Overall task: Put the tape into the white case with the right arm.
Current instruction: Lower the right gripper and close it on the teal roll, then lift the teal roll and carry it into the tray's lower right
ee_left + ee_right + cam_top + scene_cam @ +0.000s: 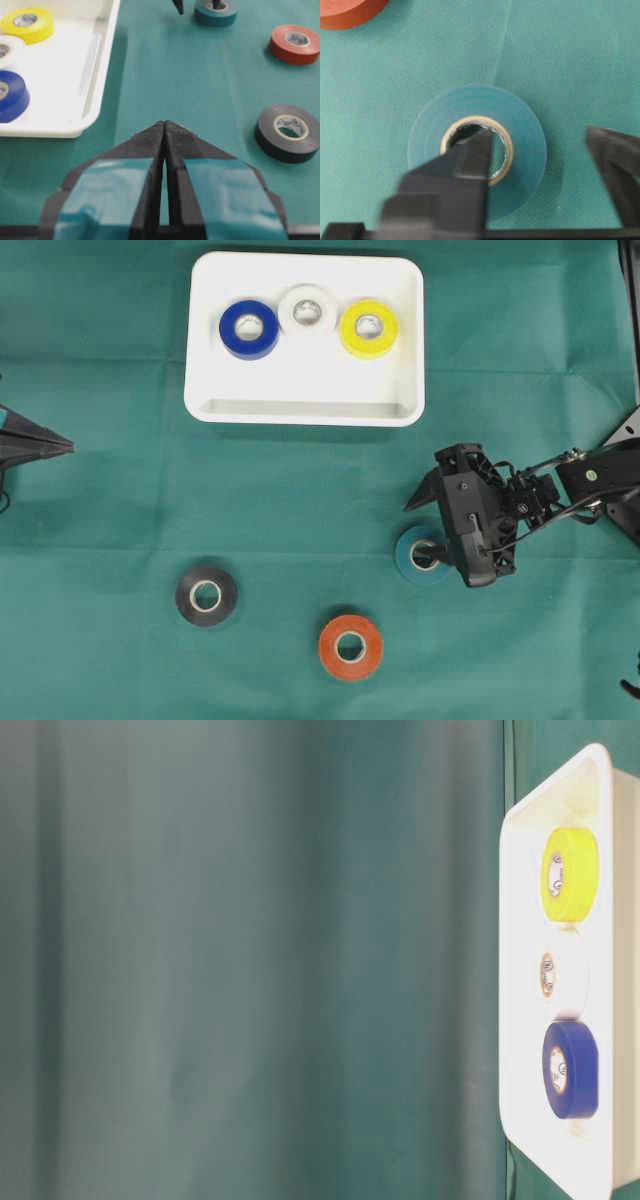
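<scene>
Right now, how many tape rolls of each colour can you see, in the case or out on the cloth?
Blue tape: 1
White tape: 1
Yellow tape: 1
Teal tape: 1
Black tape: 1
Orange tape: 1
Total: 6 rolls, 3 in the white case and 3 on the green cloth.

Right arm (590, 480): all-black, thin cables, green dot; left gripper (164, 131): black pointed fingers, teal bands.
</scene>
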Motion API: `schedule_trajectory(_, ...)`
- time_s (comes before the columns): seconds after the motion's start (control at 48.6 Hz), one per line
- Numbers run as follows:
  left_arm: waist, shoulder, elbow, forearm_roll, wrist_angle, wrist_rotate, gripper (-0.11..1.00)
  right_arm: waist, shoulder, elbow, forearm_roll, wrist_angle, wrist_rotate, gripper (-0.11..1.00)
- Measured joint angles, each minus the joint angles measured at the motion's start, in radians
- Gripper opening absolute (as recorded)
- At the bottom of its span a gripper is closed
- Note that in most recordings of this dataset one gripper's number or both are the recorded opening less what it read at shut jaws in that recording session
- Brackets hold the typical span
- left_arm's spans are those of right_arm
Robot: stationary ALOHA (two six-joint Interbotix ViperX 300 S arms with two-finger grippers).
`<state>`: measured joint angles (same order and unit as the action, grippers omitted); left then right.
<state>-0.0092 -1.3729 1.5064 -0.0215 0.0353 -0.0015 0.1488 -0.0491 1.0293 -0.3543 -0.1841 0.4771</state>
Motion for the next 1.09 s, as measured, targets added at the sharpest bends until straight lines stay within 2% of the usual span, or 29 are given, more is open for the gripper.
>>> schedule_trajectory(0.082,0.000,0.002,0.000,0.000,0.000,0.000,0.00,0.005,0.002,-0.006,0.000,0.031,0.003,0.05)
schedule_trajectory(0.144,0.000,0.002,0.000,0.000,0.000,0.000,0.00,0.006,0.002,-0.017,0.000,0.057,0.003,-0.01)
schedule_trajectory(0.37,0.000,0.000,0.000,0.000,0.000,0.000,0.00,0.006,0.003,-0.043,0.000,0.123,0.003,-0.01)
schedule_trajectory(0.802,0.000,0.000,0.000,0.000,0.000,0.000,0.00,0.005,0.003,-0.061,0.000,0.138,0.003,-0.01)
schedule_trajectory(1.09,0.002,0.000,0.000,-0.002,0.000,-0.002,0.00,0.005,-0.084,-0.100,0.000,0.241,0.005,-0.01)
